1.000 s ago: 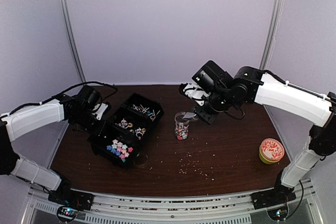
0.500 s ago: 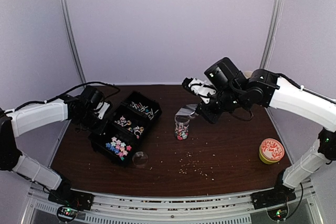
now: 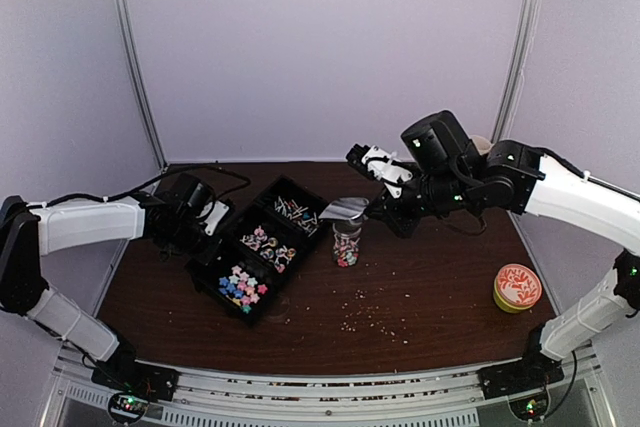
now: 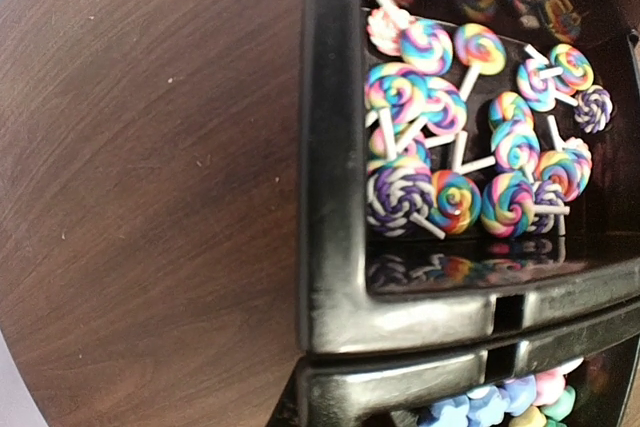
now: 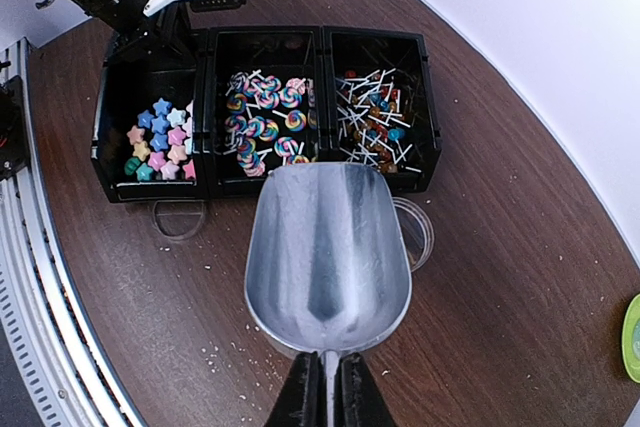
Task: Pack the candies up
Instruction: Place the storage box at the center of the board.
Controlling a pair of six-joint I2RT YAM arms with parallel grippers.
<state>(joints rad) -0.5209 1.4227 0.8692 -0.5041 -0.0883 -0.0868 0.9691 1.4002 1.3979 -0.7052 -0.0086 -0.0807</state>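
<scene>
The right tool (image 5: 322,392) pinches the handle of a metal scoop (image 5: 328,252), whose empty bowl hangs just over the open jar (image 3: 346,244) at the middle of the bench (image 3: 430,287). Some candies (image 3: 346,256) lie in the jar. More fill the black three-bin tray (image 5: 207,97) to its left, with stars (image 5: 160,142) nearest and swirl lollipops (image 4: 450,162) in the middle bin. The left tool (image 3: 208,225) sits at the tray's left wall, and I cannot tell its grip.

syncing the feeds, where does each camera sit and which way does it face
Top external: above and behind the bases, facing down over the brown wooden table; left arm and right arm show.
Left wrist: low over the black three-compartment plastic tray, facing down at swirled lollipop candies; dark fingertips show at the bottom edge.
Right wrist: higher, facing down along the silver metal scoop held in the right gripper.
Shared: both wrist views show the tray's lollipop compartment.
</scene>
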